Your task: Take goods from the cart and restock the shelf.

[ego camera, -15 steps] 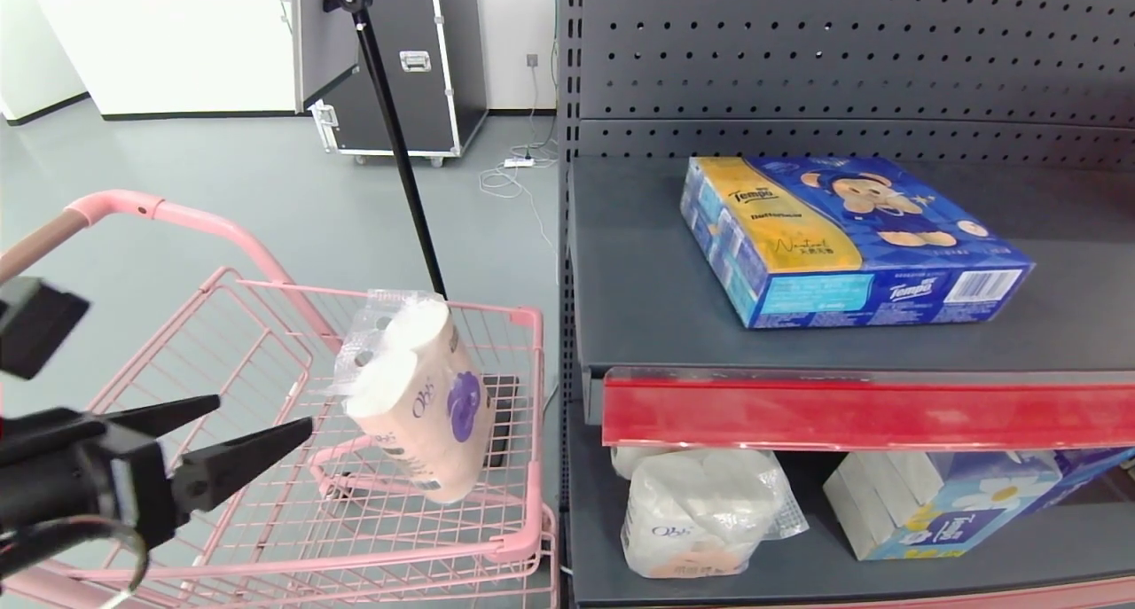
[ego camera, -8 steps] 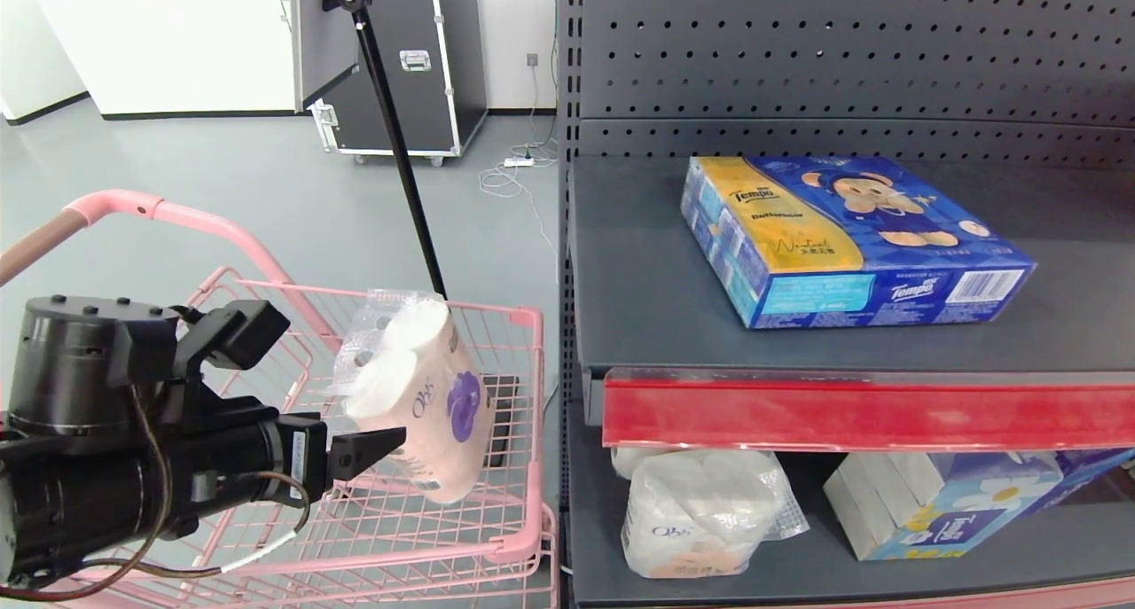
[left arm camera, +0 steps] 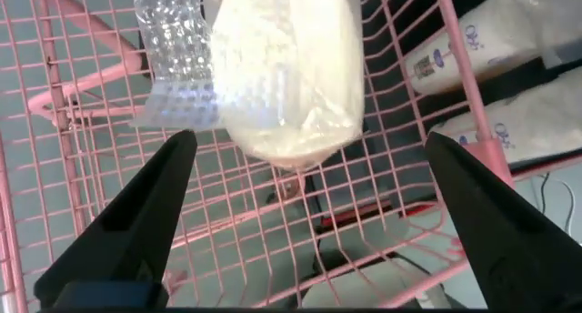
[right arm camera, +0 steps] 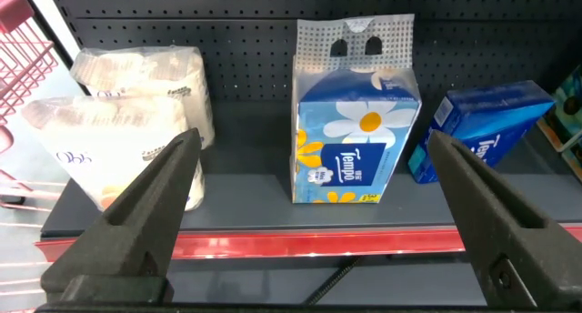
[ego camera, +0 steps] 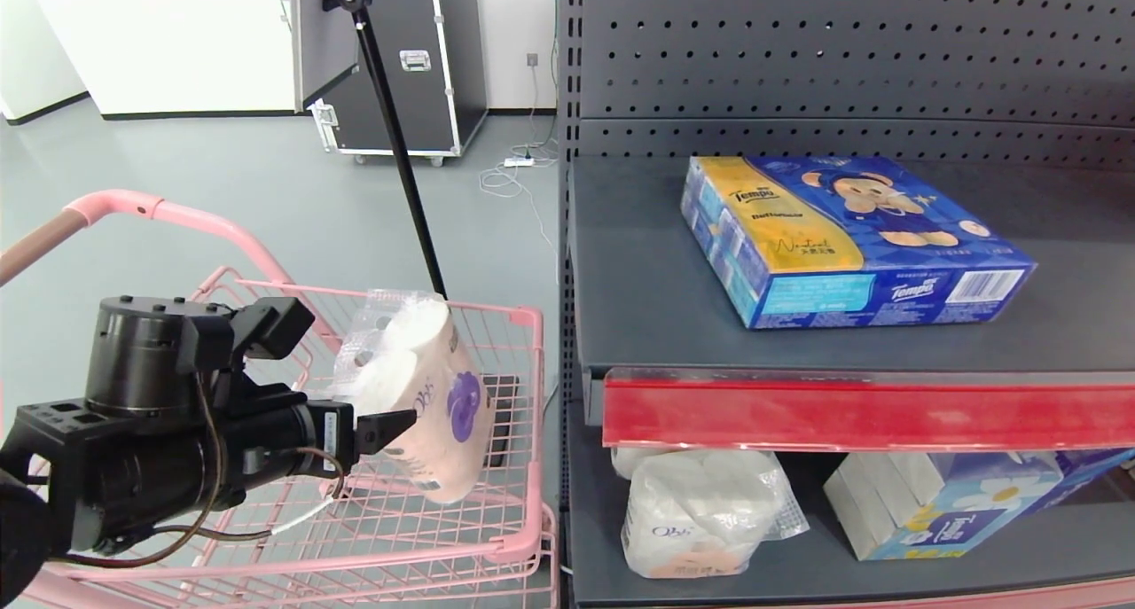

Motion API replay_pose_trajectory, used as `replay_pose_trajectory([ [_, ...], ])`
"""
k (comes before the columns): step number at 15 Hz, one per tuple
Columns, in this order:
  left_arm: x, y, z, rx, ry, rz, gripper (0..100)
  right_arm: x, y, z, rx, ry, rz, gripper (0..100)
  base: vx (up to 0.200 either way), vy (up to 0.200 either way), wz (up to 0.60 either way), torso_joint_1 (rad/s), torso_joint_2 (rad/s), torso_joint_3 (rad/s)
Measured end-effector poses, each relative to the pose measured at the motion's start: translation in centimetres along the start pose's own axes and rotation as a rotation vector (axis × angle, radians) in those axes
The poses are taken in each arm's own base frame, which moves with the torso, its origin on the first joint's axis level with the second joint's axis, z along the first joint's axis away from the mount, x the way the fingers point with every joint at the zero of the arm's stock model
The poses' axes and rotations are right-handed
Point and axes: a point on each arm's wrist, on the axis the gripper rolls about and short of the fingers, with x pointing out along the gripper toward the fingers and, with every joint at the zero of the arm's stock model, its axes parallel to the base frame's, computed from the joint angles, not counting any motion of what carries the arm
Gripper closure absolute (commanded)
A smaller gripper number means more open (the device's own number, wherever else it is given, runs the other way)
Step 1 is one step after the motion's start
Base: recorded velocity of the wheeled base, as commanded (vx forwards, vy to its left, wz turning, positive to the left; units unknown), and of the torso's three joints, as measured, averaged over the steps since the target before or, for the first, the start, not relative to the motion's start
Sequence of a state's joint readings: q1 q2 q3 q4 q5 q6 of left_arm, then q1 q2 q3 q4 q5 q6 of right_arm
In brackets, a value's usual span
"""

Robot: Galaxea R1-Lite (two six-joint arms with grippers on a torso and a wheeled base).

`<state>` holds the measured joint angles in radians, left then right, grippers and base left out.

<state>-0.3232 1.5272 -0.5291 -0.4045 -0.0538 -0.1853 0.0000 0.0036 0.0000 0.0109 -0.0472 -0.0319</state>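
The left gripper (left arm camera: 309, 138) has its fingers spread wide, with the roll pack (left arm camera: 286, 67) just ahead, centred between them. The right gripper (right arm camera: 314, 138) also has its fingers spread wide.

The cart (ego camera: 497, 310) stands left of the shelf (ego camera: 647, 299), close to it. In the cart a pack of paper rolls (ego camera: 426, 387) leans on end against the side nearest the shelf. The left gripper (left arm camera: 311, 140) is just left of this pack. A flat tissue box (ego camera: 842, 237) lies on the upper board. On the lower board a bag of rolls (ego camera: 700, 511) lies left of a tissue pack (ego camera: 940, 503). The right gripper (right arm camera: 314, 149) is before this board. Behind the cart stands a pole (ego camera: 403, 166).
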Motion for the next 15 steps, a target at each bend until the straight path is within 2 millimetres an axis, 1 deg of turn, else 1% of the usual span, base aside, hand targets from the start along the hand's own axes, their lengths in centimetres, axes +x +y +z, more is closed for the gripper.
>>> replay_pose_trajectory([
  [4,1.6,0.1,-0.1,0.001,-0.005,0.004,0,0.0,0.0,0.0,0.000,0.000,0.000,0,0.000,0.000,0.00,0.000,0.00,0.000],
  [9,2.4,0.4,-1.7,-0.025,0.002,0.026,0,0.0,0.0,0.0,0.000,0.000,0.000,0,0.000,0.000,0.00,0.000,0.00,0.000],
  [11,2.9,0.4,-1.8,-0.043,-0.012,0.037,0,0.0,0.0,0.0,0.000,0.000,0.000,0,0.000,0.000,0.00,0.000,0.00,0.000],
  [13,3.7,0.4,-1.6,-0.063,-0.063,0.042,0,0.0,0.0,0.0,0.000,0.000,0.000,0,0.000,0.000,0.00,0.000,0.00,0.000],
  [15,4.4,0.1,-2.1,-0.061,-0.064,0.037,0,0.0,0.0,0.0,0.000,0.000,0.000,0,0.000,0.000,0.00,0.000,0.00,0.000],
])
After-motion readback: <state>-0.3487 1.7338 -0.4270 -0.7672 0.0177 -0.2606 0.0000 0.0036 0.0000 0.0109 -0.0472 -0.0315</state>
